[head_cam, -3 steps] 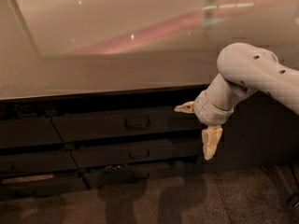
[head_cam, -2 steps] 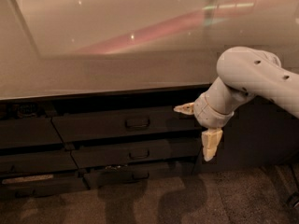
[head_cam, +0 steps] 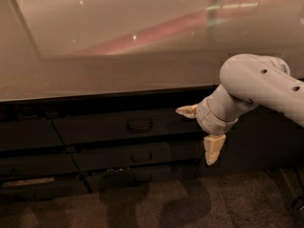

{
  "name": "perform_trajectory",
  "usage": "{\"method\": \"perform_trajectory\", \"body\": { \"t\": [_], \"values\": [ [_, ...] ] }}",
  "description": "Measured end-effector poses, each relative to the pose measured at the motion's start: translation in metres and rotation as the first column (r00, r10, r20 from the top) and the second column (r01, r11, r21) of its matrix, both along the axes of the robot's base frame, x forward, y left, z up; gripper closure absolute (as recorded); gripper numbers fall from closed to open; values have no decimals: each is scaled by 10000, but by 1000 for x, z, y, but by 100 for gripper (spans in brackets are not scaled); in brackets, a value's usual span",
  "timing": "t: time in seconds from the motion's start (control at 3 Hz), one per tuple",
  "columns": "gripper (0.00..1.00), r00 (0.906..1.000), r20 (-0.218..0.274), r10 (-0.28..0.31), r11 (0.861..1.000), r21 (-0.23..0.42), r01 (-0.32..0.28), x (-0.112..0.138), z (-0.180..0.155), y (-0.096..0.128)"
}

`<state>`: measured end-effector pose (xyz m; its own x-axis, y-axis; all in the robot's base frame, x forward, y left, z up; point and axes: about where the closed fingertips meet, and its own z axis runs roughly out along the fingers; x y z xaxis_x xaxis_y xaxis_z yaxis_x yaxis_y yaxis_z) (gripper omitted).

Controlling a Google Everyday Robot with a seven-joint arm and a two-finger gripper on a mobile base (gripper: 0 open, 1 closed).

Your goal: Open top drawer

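A: How does the gripper [head_cam: 194, 137] stand?

B: Its two cream, wedge-shaped fingers [head_cam: 213, 148] are spread wide apart, one pointing left, the other pointing down. Nothing is between them. The gripper sits at the end of a smooth, rounded white arm [head_cam: 256, 82] that reaches in from the right.

A: Is it touching anything?

B: The leftward finger's tip lies just beside the right end of the top drawer [head_cam: 95, 127]. Whether it makes contact I cannot tell.

A: Where is the drawer, then?

B: To the gripper's left, directly under the counter edge. It has a flat, matte, dark grey front, long and rectangular, and looks flush with the cabinet. Its small dark loop handle [head_cam: 139, 125] is well left of the gripper, about level with the upper finger.

A: And around it?

B: Below and left of the gripper are two more dark drawers [head_cam: 114, 158], stacked, each with a similar loop handle. Above the gripper spreads a glossy pale countertop [head_cam: 118, 75] carrying pinkish reflected streaks. Beneath the gripper is a speckled, rough-looking floor [head_cam: 213, 203].
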<state>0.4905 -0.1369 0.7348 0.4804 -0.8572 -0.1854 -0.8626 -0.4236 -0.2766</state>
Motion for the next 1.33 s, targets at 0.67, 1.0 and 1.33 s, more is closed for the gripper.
{"method": "perform_trajectory", "body": {
  "t": [0.67, 1.0, 1.33],
  "values": [
    [0, 9920, 41, -1265, 9875, 948, 1255, 1, -4, 2],
    [0, 9919, 38, -1266, 9875, 949, 1256, 1, -4, 2],
    [0, 9862, -662, -1517, 9818, 1052, 1581, 20, -24, -10]
  ]
}}
